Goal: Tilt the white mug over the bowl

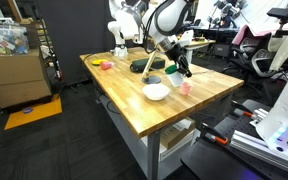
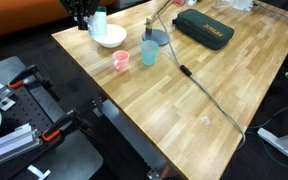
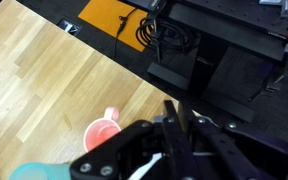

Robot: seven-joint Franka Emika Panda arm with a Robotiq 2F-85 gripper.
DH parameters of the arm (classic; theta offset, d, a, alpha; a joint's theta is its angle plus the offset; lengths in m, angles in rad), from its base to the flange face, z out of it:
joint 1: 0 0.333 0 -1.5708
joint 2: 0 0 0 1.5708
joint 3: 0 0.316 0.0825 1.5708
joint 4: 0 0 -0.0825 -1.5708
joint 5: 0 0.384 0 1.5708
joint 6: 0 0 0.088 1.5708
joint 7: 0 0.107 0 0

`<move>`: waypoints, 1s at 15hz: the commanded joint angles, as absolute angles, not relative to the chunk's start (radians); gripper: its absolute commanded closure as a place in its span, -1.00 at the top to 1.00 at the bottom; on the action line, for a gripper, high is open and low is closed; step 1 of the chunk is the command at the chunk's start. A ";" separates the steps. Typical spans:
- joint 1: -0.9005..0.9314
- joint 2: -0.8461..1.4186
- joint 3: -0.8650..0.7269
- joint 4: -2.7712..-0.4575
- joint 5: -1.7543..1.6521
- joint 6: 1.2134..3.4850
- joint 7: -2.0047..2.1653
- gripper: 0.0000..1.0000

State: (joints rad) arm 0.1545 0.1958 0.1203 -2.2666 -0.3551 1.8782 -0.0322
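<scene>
The white mug (image 2: 99, 22) hangs just behind and above the white bowl (image 2: 111, 41), close to upright. My gripper (image 2: 83, 14) is beside it at the rim. In the wrist view my fingers (image 3: 174, 112) are pressed close together, with a white edge showing beneath them. In an exterior view the gripper (image 1: 184, 69) is above the table, behind the bowl (image 1: 156, 92), and the mug is visible beside it.
A pale pink cup (image 2: 121, 60) and a teal cup (image 2: 149, 52) stand near the bowl. A flat grey round thing (image 2: 158, 38), a dark green case (image 2: 204, 32) and a black cable (image 2: 199, 85) lie further along. The table edge is close to the bowl.
</scene>
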 commanded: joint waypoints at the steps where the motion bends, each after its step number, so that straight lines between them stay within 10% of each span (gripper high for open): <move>1: 0.153 0.239 0.123 -2.219 -0.353 1.842 -0.054 -0.96; 15: 0.254 0.519 0.156 -1.870 -0.547 1.451 -0.247 -0.96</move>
State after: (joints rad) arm 0.2353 0.4519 0.1502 -1.9654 -0.4842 1.5563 -0.1846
